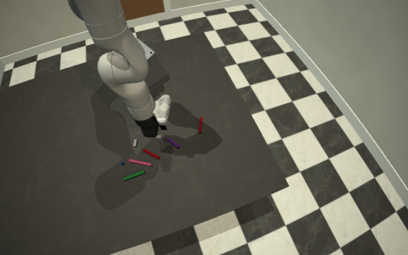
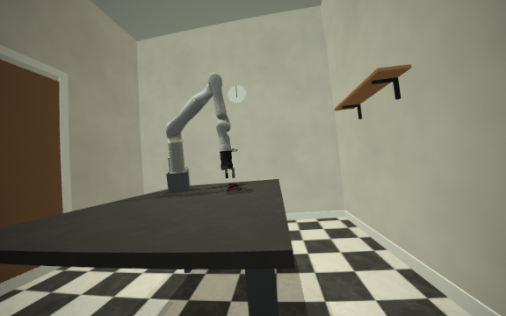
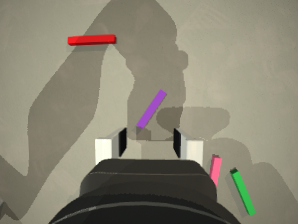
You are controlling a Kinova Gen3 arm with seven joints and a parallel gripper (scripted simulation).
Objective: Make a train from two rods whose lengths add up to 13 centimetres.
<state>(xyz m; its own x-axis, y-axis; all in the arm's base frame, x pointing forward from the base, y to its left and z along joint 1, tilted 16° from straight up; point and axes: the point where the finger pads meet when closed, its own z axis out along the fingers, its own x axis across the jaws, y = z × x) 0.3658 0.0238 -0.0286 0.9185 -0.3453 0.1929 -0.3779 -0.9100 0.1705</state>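
Note:
My gripper is open and empty and hangs above the dark table, as the side view shows. In the wrist view the fingers frame the near end of the purple rod, which lies flat below them. One red rod lies apart to the right in the top view, at the upper left of the wrist view. A second red rod lies just in front of the gripper and is hidden in the wrist view. The pink rod and the green rod lie further forward; both show in the wrist view, pink and green.
In the top view a short grey rod lies left of the gripper and a small blue rod sits beside the pink rod's left end. The arm's base stands at the back of the table. In the side view the rods are one small cluster.

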